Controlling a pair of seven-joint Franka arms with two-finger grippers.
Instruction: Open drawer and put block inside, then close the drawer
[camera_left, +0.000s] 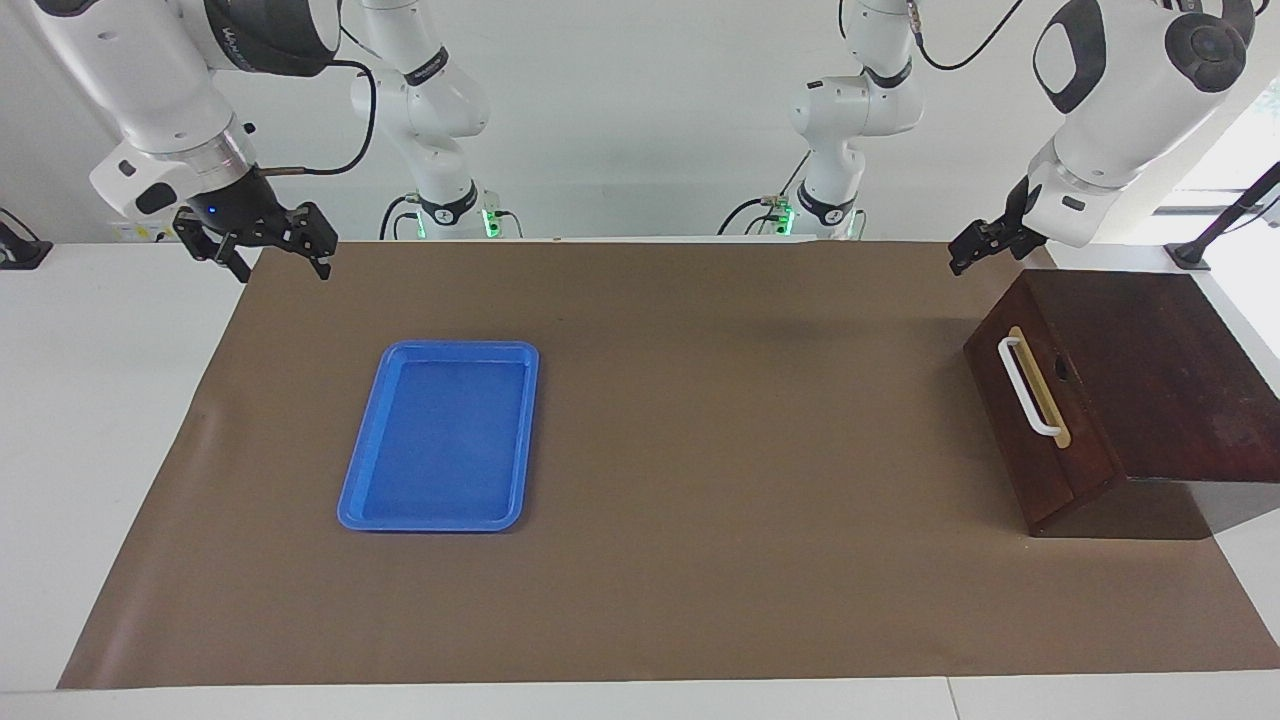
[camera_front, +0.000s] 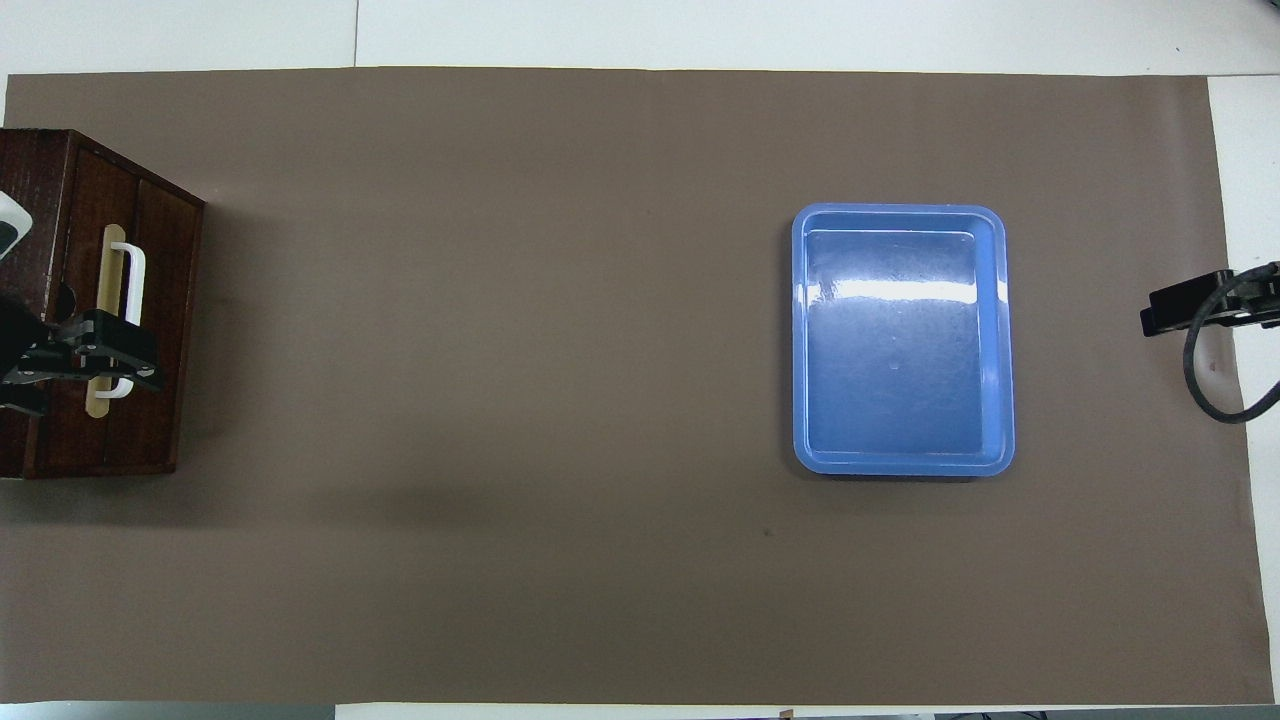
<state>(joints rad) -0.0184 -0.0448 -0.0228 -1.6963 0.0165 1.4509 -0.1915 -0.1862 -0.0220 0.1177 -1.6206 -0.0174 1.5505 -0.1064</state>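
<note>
The wooden box (camera_front: 60, 300) ran off the overhead view's edge; its drawer (camera_left: 1040, 420) perhaps hid its contents.

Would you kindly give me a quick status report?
Left claw open, raised beside drawer. Right claw open, waiting. Drawer shut; block unseen.

Dark wooden drawer (camera_left: 1040, 420) — shut

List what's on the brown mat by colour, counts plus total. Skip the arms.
Blue: 1, the tray, empty.
Dark brown: 1, the wooden box with its drawer shut, at the left arm's end of the table.
Yellow: 0, no block in either view.
Total: 2
</note>
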